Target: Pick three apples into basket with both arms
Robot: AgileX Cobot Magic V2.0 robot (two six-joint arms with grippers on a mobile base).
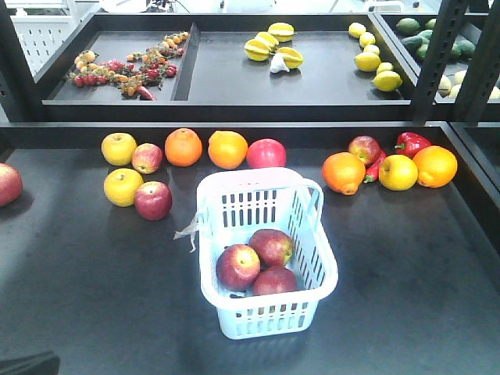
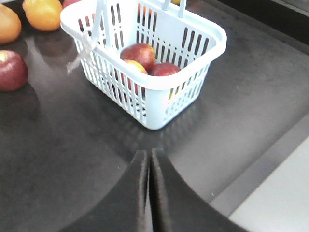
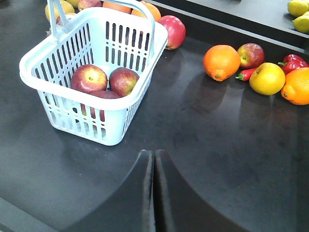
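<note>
**Three apples in the basket, both end effectors closed and empty**

The left end effector (image 2: 148, 162) has its two black jaws pressed together with only a thin seam between them, holding nothing, hovering over bare tabletop (image 2: 58, 145) short of the basket (image 2: 159, 104). The right end effector (image 3: 153, 162) is the same: jaws together, empty, apart from the basket on its near side.

The basket is pale blue moulded plastic, rectangular, with slotted walls and floor, a rolled rim and two thin hoop handles; a scrap of clear plastic (image 1: 187, 230) hangs from one edge. It looks light and slightly flexible, best taken by a handle or the rim.

Inside lie the three apples (image 1: 238, 266), dark red with yellow-green streaks, touching one another. By the count, the task looks complete. Such fruit is likely firm, moderately heavy and smooth-skinned, so rather slippery; jaws should close across the widest part, with moderate pressure to avoid bruising.

Beyond the basket, on the matt dark tabletop, sit more red apples (image 1: 153, 200), yellow apples (image 1: 123, 187), glossy oranges (image 1: 183, 147) and a red pepper (image 1: 412, 143).
</note>
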